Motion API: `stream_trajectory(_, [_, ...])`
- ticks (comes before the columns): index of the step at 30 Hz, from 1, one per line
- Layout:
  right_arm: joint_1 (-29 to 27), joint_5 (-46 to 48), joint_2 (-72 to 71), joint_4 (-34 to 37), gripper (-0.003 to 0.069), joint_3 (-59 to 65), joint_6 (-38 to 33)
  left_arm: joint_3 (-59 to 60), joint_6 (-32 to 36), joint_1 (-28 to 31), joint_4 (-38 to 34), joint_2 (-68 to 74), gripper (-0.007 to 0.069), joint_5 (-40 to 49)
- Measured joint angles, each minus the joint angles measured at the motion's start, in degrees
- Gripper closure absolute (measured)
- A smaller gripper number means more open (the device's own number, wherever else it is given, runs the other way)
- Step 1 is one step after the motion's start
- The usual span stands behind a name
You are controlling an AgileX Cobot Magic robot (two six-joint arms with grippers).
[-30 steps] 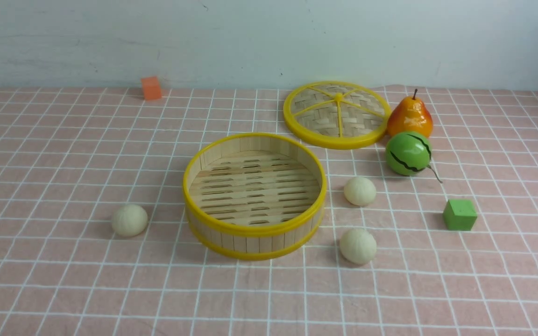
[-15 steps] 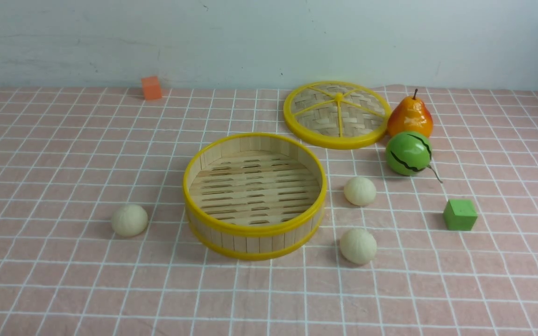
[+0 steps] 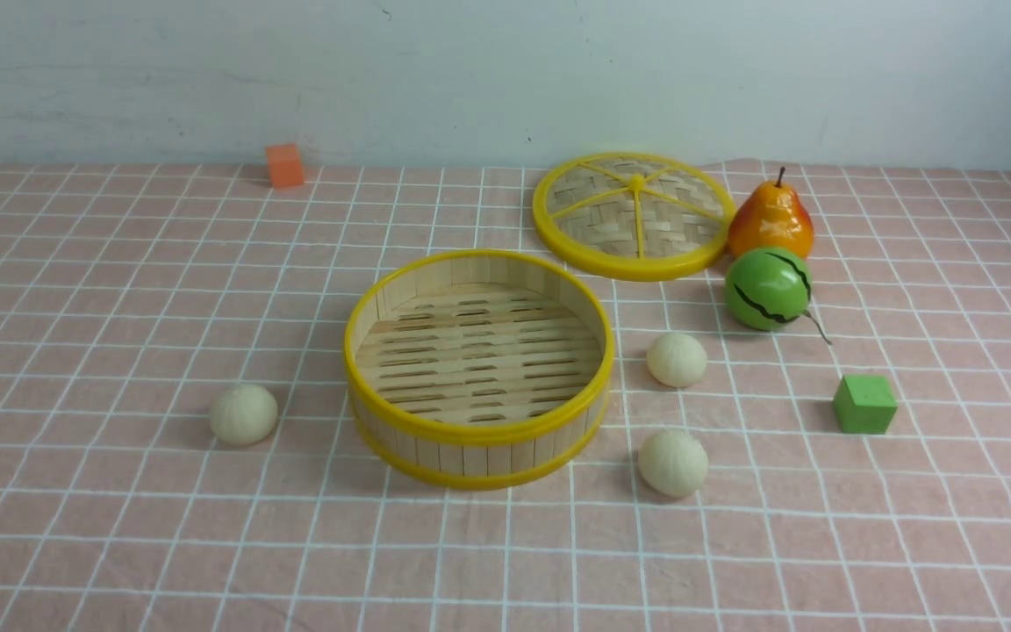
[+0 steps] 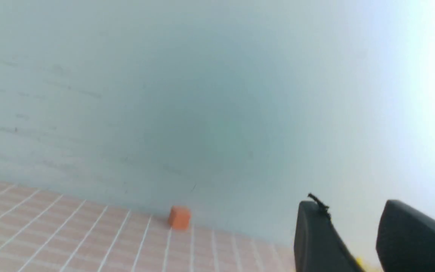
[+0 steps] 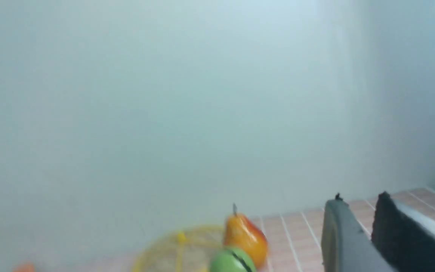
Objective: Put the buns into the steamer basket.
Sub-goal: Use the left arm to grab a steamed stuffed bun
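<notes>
Cutting off at frame edge, left gripper [image 4: 351, 204] parted, empty, right gripper [image 5: 359, 200] nearly closed, empty.

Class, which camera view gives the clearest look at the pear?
The front view: the pear stands whole and sharp beside the woven lid. The right wrist view shows it blurred, its base hidden behind the green melon ball. The left wrist view misses it.
</notes>
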Motion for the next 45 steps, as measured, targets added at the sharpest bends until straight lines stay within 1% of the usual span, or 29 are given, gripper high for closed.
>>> stream_trajectory(1, [0.0, -0.6, 0.0, 0.2, 0.052, 0.0, 1.3, 0.0, -1.4, 0.0, -0.2, 0.0, 0.0387, -1.1])
stream_trajectory(2, [0.0, -4.6, 0.0, 1.5, 0.0519, 0.0, 5.7, 0.0, -7.0, 0.0, -0.8, 0.0, 0.0387, -4.3])
stream_trajectory(4, [0.0, -7.7, 0.3, 1.8, 0.0519, 0.0, 9.1, -1.0, -14.7, 0.0, -0.2, 0.0, 0.0396, -5.4])
stream_trajectory(5, [0.0, -7.9, 0.8, 1.8, 0.0519, -0.1, 9.7, -1.7, -16.5, 0.0, 0.4, 0.0, 0.0403, -4.6])
stream_trajectory(7, [0.0, -6.6, 3.1, 1.1, 0.0535, -1.9, 10.5, -6.1, -18.8, 0.0, 4.0, 1.9, 0.0446, -1.8])
stream_trajectory(8, [0.0, -5.5, 4.5, 0.4, 0.0549, -3.4, 10.5, -8.6, -19.3, 0.0, 5.7, 3.5, 0.047, -0.5])
stream_trajectory(9, [0.0, -3.9, 6.9, -0.8, 0.0572, -5.6, 10.4, -13.3, -19.7, 0.0, 8.9, 7.2, 0.0518, 2.0])
stream_trajectory(11, [0.0, -0.4, 11.1, -4.5, 0.0632, -10.7, 9.6, -19.6, -19.9, 0.0, 12.1, 12.7, 0.0584, 4.9])
stream_trajectory(12, [0.0, 0.2, 12.1, -5.4, 0.0638, -11.2, 9.5, -20.3, -20.0, 0.0, 12.8, 13.4, 0.0591, 5.6])
stream_trajectory(13, [0.0, 3.0, 15.8, -8.6, 0.067, -15.3, 8.6, -24.5, -20.0, 0.0, 14.9, 18.1, 0.0636, 7.5])
stream_trajectory(15, [0.0, 9.6, 22.5, -13.8, 0.0676, -20.9, 8.3, -30.0, -20.2, 0.0, 17.5, 27.0, 0.0638, 9.4])
stream_trajectory(18, [0.0, 19.7, 29.8, -17.0, 0.067, -26.4, 8.3, -35.8, -21.7, -0.5, 19.7, 37.5, 0.0638, 15.6])
stream_trajectory(19, [0.0, 21.5, 30.4, -17.1, 0.0669, -26.8, 8.3, -36.9, -21.8, -0.7, 19.9, 39.0, 0.0638, 16.3])
stream_trajectory(20, [0.0, 27.9, 34.9, -17.6, 0.0666, -29.4, 8.2, -40.6, -22.6, -1.7, 20.7, 44.3, 0.0638, 23.7])
stream_trajectory(22, [0.7, 35.9, 39.9, -18.0, 0.0665, -32.9, 7.3, -45.6, -22.1, -4.0, 21.1, 50.7, 0.0638, 33.1])
stream_trajectory(24, [2.8, 41.8, 44.7, -17.9, 0.0664, -35.1, 5.7, -50.0, -19.9, -7.0, 21.3, 57.1, 0.0638, 42.0])
stream_trajectory(27, [7.5, 45.4, 53.1, -15.9, 0.0662, -37.0, 1.1, -55.8, -15.5, -9.9, 21.0, 68.3, 0.0638, 51.5])
stream_trajectory(31, [15.1, 51.9, 61.4, -10.7, 0.0662, -40.2, -6.7, -60.8, -14.3, -10.4, 20.7, 78.5, 0.0638, 55.2])
stream_trajectory(32, [15.1, 52.2, 61.7, -10.5, 0.0662, -40.3, -6.7, -61.0, -14.3, -10.4, 20.7, 78.5, 0.0638, 55.2])
stream_trajectory(33, [17.8, 54.1, 63.6, -9.6, 0.0661, -41.4, -9.5, -62.8, -14.2, -10.4, 20.7, 81.3, 0.0638, 55.4])
stream_trajectory(35, [19.1, 54.3, 64.5, -9.1, 0.0661, -41.9, -10.6, -63.7, -14.3, -10.4, 20.7, 82.8, 0.0638, 55.6])
stream_trajectory(37, [20.4, 54.2, 65.3, -8.7, 0.0659, -42.2, -11.2, -65.5, -14.4, -10.3, 20.7, 85.4, 0.0634, 55.6])
stream_trajectory(40, [20.6, 53.5, 65.6, -8.5, 0.0658, -42.4, -11.5, -69.0, -13.9, -8.4, 19.5, 90.6, 0.0557, 56.2])
stream_trajectory(43, [20.6, 52.6, 65.6, -8.4, 0.0659, -42.4, -11.7, -72.9, -11.7, -5.3, 17.1, 96.6, 0.0414, 58.9])
stream_trajectory(44, [20.6, 52.6, 65.6, -8.4, 0.0659, -42.4, -11.7, -73.1, -11.5, -4.9, 17.0, 96.9, 0.0403, 59.1])
stream_trajectory(45, [20.6, 52.1, 65.6, -8.1, 0.0657, -42.4, -11.8, -75.2, -9.9, -3.8, 15.8, 100.0, 0.032, 60.9])
